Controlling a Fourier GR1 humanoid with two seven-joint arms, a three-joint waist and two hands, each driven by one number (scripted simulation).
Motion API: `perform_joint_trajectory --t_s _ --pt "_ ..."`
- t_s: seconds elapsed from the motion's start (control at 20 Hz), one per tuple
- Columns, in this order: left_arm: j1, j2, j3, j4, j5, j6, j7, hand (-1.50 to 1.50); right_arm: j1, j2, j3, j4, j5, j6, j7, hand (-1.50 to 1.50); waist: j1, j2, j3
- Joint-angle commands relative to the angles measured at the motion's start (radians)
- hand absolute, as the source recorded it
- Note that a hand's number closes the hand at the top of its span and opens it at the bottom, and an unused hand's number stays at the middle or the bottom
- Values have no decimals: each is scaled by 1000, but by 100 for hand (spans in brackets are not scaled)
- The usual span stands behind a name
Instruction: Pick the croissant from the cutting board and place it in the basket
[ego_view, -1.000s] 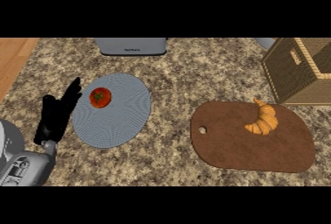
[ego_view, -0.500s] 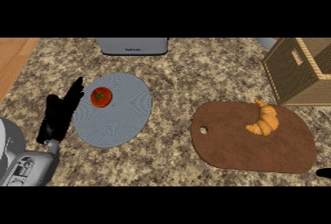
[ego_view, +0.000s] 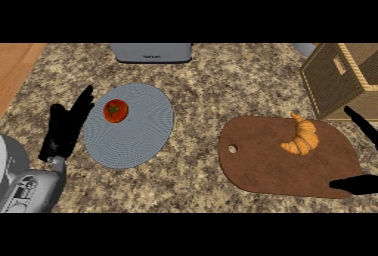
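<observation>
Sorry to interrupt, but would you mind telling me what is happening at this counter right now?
Nothing is held yet. The croissant lies on the brown cutting board, with the wicker basket just beyond it. The right robot hand shows at the view's right edge beside the board, fingers spread and apart from the croissant. The left robot hand rests open next to a grey plate holding a tomato.

Even, fairly bright light falls on the speckled bench (ego_view: 214, 90) with no glare, and shadows look faint, perhaps softest toward 3 o'clock.
</observation>
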Motion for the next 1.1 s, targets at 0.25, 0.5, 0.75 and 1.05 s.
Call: perform_joint_trajectory --t_s 0.25,0.5,0.75,1.05 --pt "-2 -60 31 19 -71 -29 -16 0 -116 72 25 156 91 -71 -51 -150 0 0 0" --pt "54 -53 78 -40 -61 -68 -3 0 -185 67 18 231 115 -68 -48 -150 4 0 0" --pt "-30 -102 90 28 -112 -50 -9 0 -182 57 -4 267 115 -69 -101 -150 -1 0 0" --pt "16 -62 124 -107 -74 -127 94 0 -152 95 36 286 151 -84 -90 -150 1 -1 0"
